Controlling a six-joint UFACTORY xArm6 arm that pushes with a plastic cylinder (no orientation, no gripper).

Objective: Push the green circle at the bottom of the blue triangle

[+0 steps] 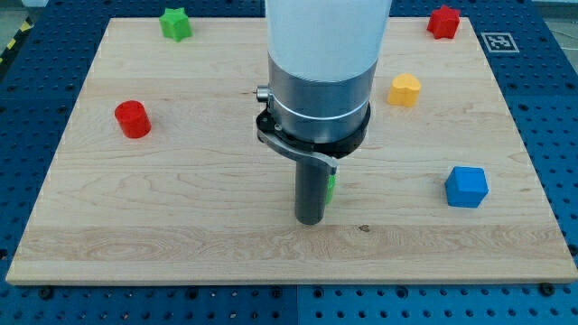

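My tip [311, 219] is just a smooth dark rod, so there's no claw to open or hold anything, and it's planted on the pale wood-grain board [181, 217]. The green block [331, 185] peeks out touching the rod's right side, mostly hidden, so I can't tell its shape. The blue cube-ish block [466, 187] sits well right of the rod, the red cylinder [133, 119] far to its upper left.
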